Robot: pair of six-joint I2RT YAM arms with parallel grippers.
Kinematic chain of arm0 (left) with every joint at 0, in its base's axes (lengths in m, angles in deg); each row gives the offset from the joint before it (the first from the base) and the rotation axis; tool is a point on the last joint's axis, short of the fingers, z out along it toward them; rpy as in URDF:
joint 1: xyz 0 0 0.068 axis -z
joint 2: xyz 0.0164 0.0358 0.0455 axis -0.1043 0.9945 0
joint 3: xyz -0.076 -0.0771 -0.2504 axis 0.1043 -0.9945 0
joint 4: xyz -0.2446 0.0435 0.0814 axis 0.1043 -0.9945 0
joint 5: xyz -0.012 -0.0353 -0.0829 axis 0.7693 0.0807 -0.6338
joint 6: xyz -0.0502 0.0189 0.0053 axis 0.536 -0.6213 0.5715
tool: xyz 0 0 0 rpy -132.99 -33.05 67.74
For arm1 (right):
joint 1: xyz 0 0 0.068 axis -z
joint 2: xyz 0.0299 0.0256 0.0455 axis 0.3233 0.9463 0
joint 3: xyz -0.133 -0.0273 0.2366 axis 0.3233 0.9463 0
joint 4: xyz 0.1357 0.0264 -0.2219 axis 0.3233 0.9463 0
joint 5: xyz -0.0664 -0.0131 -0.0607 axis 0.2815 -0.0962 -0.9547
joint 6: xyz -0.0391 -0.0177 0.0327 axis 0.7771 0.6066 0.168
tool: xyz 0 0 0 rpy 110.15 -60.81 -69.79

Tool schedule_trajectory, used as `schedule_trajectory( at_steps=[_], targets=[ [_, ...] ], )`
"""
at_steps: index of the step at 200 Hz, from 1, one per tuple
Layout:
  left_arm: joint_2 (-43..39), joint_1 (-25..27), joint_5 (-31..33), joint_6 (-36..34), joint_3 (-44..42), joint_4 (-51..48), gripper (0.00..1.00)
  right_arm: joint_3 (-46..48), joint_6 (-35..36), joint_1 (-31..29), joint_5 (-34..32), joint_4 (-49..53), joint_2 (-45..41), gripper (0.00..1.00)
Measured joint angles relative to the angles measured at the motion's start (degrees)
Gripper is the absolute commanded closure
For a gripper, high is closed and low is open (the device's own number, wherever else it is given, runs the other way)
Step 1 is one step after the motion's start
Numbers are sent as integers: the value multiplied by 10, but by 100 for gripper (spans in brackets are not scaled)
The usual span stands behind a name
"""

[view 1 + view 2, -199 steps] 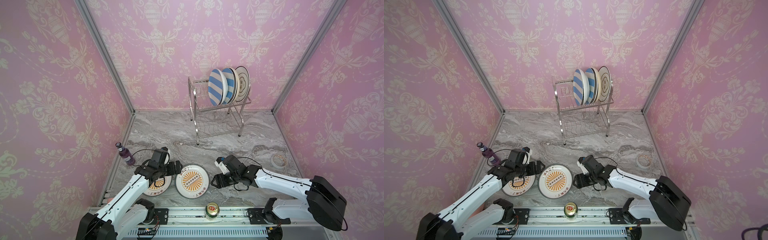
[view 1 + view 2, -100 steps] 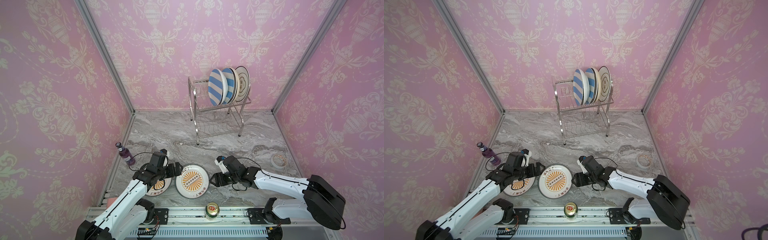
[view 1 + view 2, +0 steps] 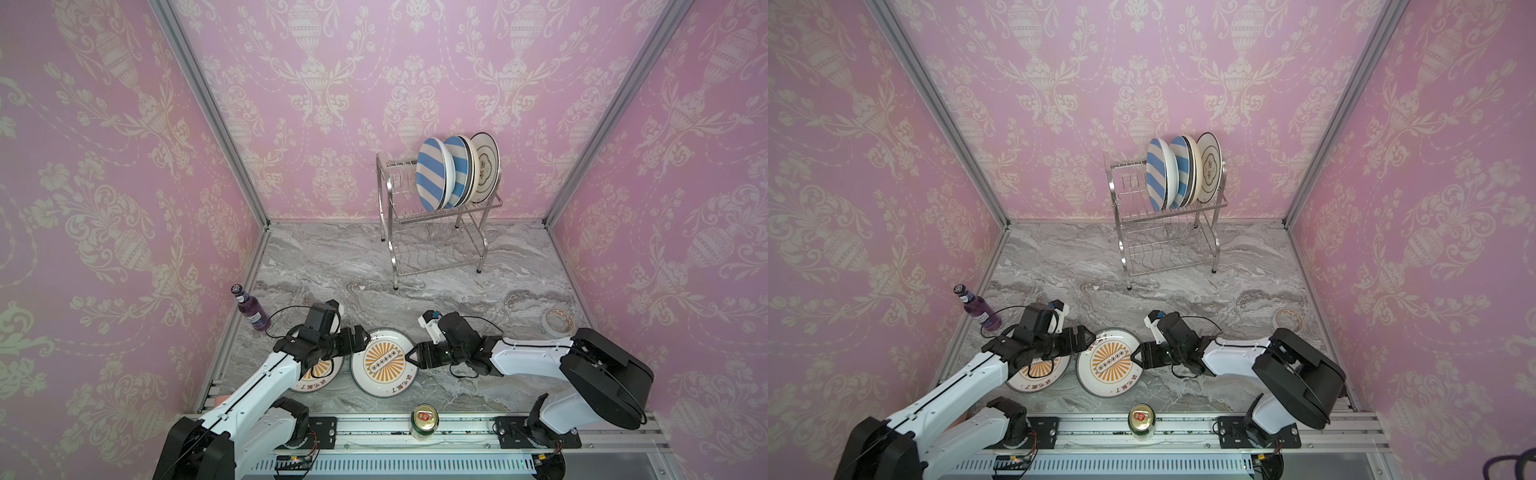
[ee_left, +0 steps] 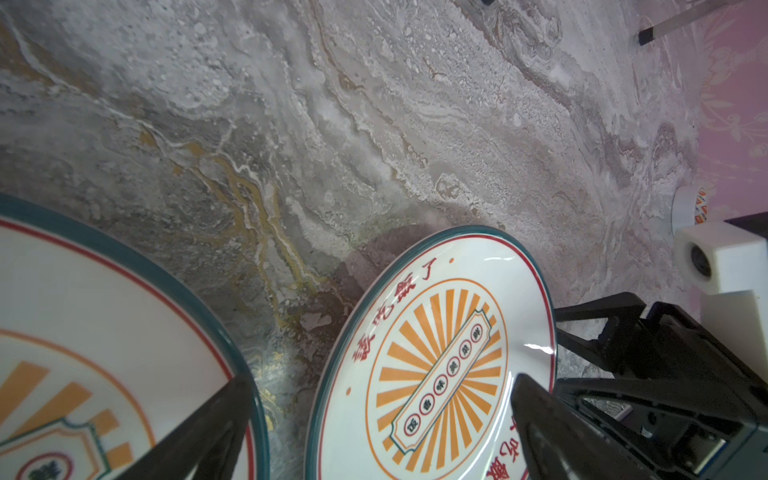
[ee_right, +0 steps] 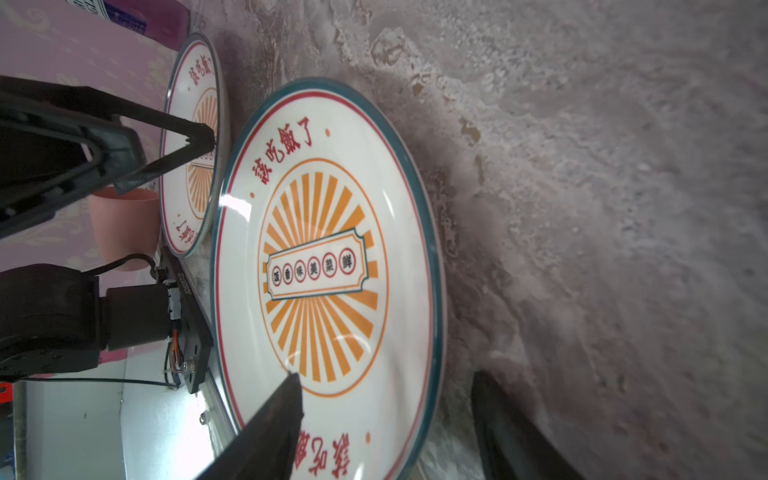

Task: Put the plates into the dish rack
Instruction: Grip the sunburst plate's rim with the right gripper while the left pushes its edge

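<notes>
Both top views: striped plates (image 3: 432,178) stand in the dish rack's (image 3: 432,253) upper tier near the worktop's (image 3: 332,266) back edge; 2 sunburst plates (image 3: 384,362) lie near its front edge. Left wrist: left jaws open, spanning both. Right wrist: right jaws open astride 1 plate's rim.

You have a purple bottle (image 3: 249,311) standing upright at the left edge of the grey marbled tabletop (image 3: 332,257), close to the pink patterned wall (image 3: 104,166). A roll of tape (image 3: 558,322) lies flat near the right wall. A gold-topped green can (image 3: 424,422) stands at the front metal rail (image 3: 465,428). Your right wrist view catches a pink cup (image 5: 124,224) by the wall
</notes>
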Motion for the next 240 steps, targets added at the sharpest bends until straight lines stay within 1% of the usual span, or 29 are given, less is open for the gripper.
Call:
schedule_trajectory(
  at_steps=[61, 110, 190, 210, 240],
  targets=[
    [38, 16, -2, 0, 0, 22, 1, 0, -10, 0, 9, -46, 24, 35],
    [37, 20, 3, -10, 24, -5, 1, -4, -15, 0, 22, -90, 53, 39],
    [35, 21, 14, -31, 58, -30, 1, -4, -26, 3, 22, -98, 58, 42],
    [41, 33, 10, -35, 59, -18, 1, -4, -26, 3, 23, -104, 63, 43],
    [81, 59, 7, -42, 68, -5, 1, -4, -28, 4, 23, -107, 65, 46]
  ],
)
